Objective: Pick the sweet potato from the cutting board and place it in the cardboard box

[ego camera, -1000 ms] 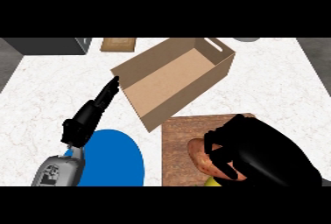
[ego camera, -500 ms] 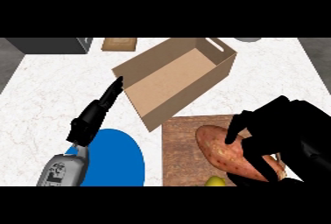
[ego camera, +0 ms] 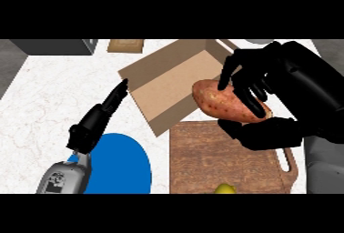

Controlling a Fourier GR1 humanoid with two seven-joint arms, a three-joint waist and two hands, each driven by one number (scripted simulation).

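Sweet potato (ego camera: 218,102) is clasped in the right hand's (ego camera: 295,91) curled fingers, over the cutting board's (ego camera: 215,159) far edge; long axis slanting down-right; cardboard box (ego camera: 171,84) just left; left hand (ego camera: 101,119) straight-fingered, farther.

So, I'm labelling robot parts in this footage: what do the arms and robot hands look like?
Both robot hands are black, with slender segmented fingers. The left robot hand looks narrow and tapered, and the right robot hand looks bulkier. The left forearm is a light grey rounded casing with small dark markings. No cables or sleeves show.
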